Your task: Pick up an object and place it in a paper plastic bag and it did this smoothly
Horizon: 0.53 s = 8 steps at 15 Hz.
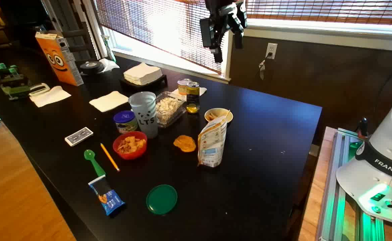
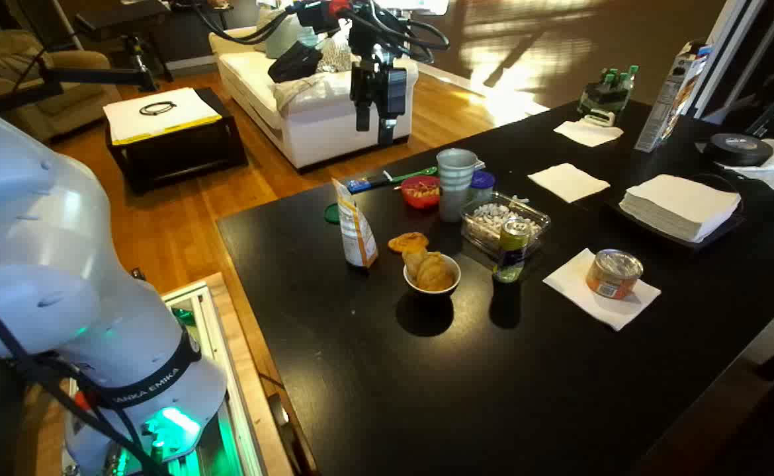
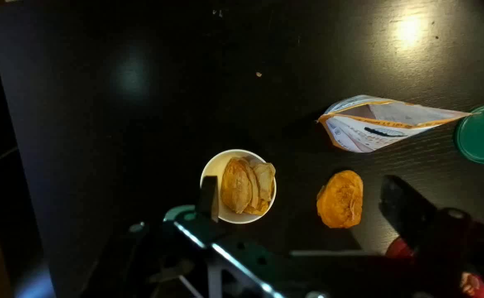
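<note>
A white bag (image 1: 212,144) with orange edges and bluish print stands on the table in both exterior views (image 2: 358,231). The wrist view shows its narrow open mouth (image 3: 362,134). It is the only bag in view; none with a round rolled mouth shows. A flat orange-brown chip (image 3: 341,199) lies beside it, also in both exterior views (image 1: 185,143) (image 2: 408,242). A small white bowl (image 3: 214,165) holds several similar chips. My gripper (image 3: 302,196) is open and empty. It hangs high above the table in both exterior views (image 1: 228,48) (image 2: 375,125).
A grey cup (image 1: 143,113), red bowl (image 1: 130,155), tall can (image 1: 193,97), nut box (image 1: 167,108) and blue-lidded tub (image 1: 125,122) stand near the chip. A green lid (image 1: 161,199), snack packet (image 1: 107,195), spoon and pencil lie around them.
</note>
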Motion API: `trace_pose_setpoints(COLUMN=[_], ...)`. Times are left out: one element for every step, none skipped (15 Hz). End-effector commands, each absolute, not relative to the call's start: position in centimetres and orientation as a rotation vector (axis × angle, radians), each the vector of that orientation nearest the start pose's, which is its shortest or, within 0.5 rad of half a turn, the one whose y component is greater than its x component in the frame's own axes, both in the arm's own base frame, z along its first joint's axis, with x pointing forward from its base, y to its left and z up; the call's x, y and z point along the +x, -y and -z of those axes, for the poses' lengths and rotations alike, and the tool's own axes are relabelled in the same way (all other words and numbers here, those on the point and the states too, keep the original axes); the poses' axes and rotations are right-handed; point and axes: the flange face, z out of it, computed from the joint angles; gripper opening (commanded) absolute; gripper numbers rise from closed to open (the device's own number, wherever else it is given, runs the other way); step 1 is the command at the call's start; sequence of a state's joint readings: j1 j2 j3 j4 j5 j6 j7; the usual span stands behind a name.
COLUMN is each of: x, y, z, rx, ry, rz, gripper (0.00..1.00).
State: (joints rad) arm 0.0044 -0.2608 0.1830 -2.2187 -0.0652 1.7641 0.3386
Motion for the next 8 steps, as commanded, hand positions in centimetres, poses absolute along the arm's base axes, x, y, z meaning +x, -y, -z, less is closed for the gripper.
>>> trace_pose_setpoints(x=[44.4,44.4,44.4,44.9,45.4,46.0,46.3,46.5], y=[-8.2,-8.2,-8.2,-9.0,-9.7,-10.5,-11.0,-11.1], z=[-46.8,-46.8,-46.8,-46.3,-45.9,-45.3,-44.7,-43.8], rx=[-3.279,-3.279,-3.279,-3.283,-3.294,-3.311,-3.322,-3.329], ry=[-0.235,-0.235,-0.235,-0.272,-0.316,-0.356,-0.392,-0.451], rz=[-0.271,-0.271,-0.271,-0.303,-0.306,-0.293,-0.281,-0.281], gripper=[1.0,1.0,1.0,1.0,1.0,1.0,1.0,1.0])
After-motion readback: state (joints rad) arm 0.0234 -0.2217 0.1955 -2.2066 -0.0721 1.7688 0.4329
